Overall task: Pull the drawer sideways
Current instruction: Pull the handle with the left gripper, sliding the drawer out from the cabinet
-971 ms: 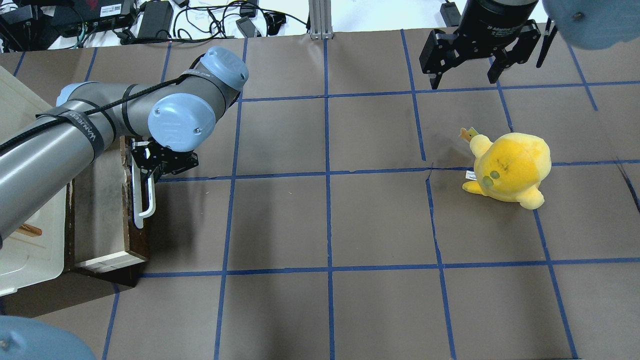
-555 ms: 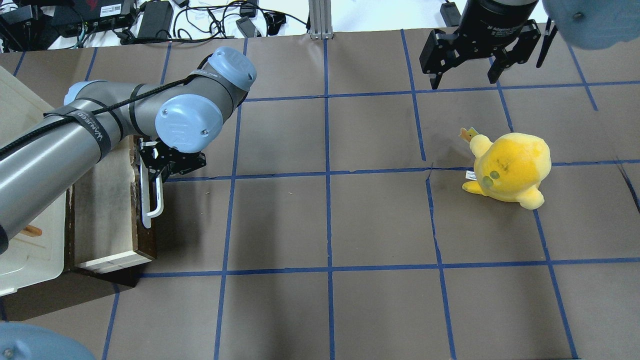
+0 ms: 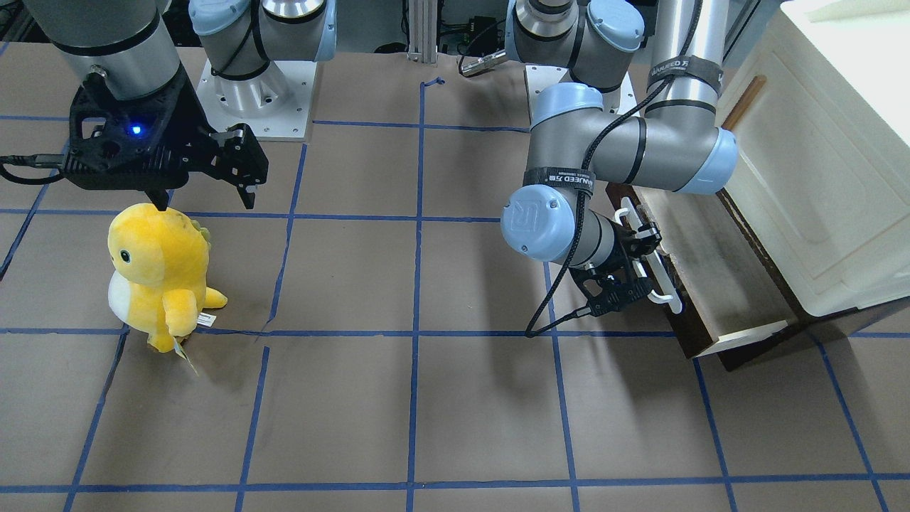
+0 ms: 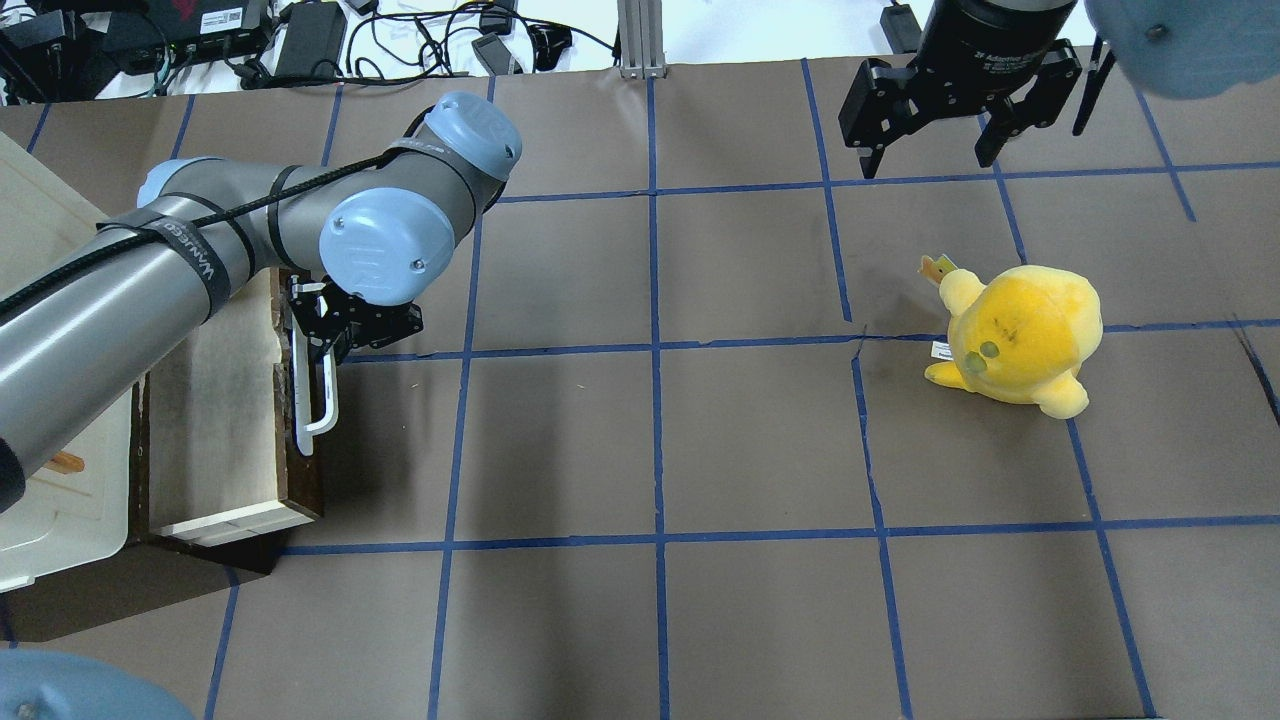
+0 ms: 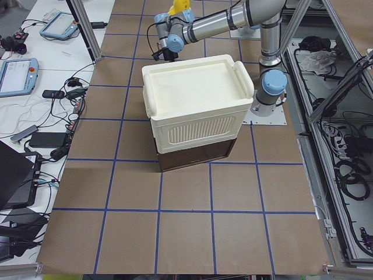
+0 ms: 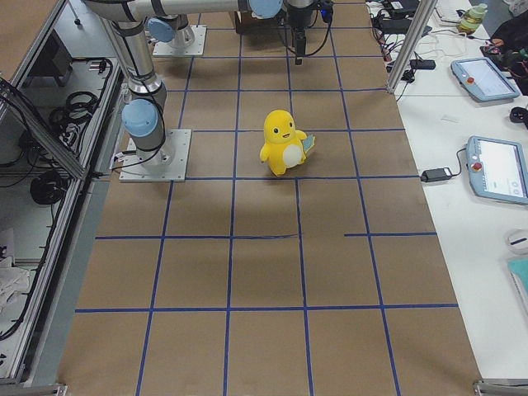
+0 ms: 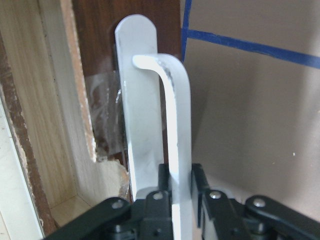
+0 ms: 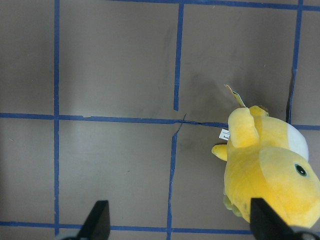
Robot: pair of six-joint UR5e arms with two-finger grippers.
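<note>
And the drawer [image 4: 225,400] is out further than a second ago! In the overhead view its dark brown front has slid rightward, away from the cream-white cabinet [image 4: 45,500], and more of the pale wood bottom is showing. The cabinet itself hasn't budged. The left arm [image 4: 120,300] has travelled right along with the drawer. The left gripper [image 7: 179,172] stays clamped partway along the white bar handle [image 7: 175,115], its fingers [image 7: 198,175] pressed against both sides of the bar. The drawer sits low in the cabinet at the robot's left end of the table [image 4: 650,450], pulled well open toward the middle.

Around it, the table is brown, crossed by a grid of blue tape. In the overhead view the left arm's wrist joints cover the far end of the handle. Over on the robot's right half, well apart from the drawer, a yellow plush toy [image 4: 1015,335] stands upright, unmoved. The right gripper [image 4: 927,160] hangs above the table near the toy, right where it was. Its fingers are spread wide and hold nothing.

The count: one cabinet, one drawer, one handle, one plush toy, two arms, two grippers.
</note>
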